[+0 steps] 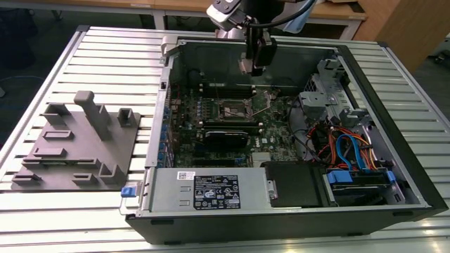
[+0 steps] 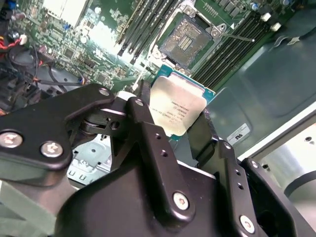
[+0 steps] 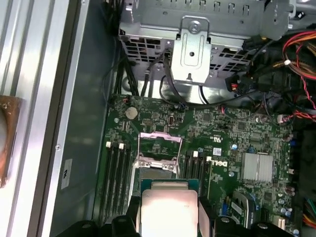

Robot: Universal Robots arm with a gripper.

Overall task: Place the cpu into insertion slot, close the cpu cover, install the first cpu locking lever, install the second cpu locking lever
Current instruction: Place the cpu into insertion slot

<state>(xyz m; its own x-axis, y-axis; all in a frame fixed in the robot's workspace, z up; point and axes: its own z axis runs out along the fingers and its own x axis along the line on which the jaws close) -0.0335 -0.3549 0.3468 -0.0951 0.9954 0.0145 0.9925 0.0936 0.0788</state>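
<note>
Grey fixture plate (image 1: 74,145) lies at the exterior view's left, an open computer case (image 1: 281,226) to its right. Above the motherboard (image 1: 186,132), the gripper (image 1: 256,62) is clamped on the cpu (image 2: 178,109), held clear of the board. The insertion slot (image 2: 186,39) sits bare: no step finished yet. The cpu and a white sticker (image 1: 216,191) carry small print

We find an open computer case (image 1: 411,158) lying on the counter (image 1: 84,221), with a fixture plate (image 1: 63,158) beside it at the exterior view's left. Inside, the insertion slot (image 1: 232,110) sits near the middle, a metal box (image 1: 204,191) along the near wall, and cables (image 1: 351,147) at the exterior view's right. The claw (image 1: 254,67) hangs over the case's far part, the cpu (image 2: 177,108) gripped between its fingers.
</note>
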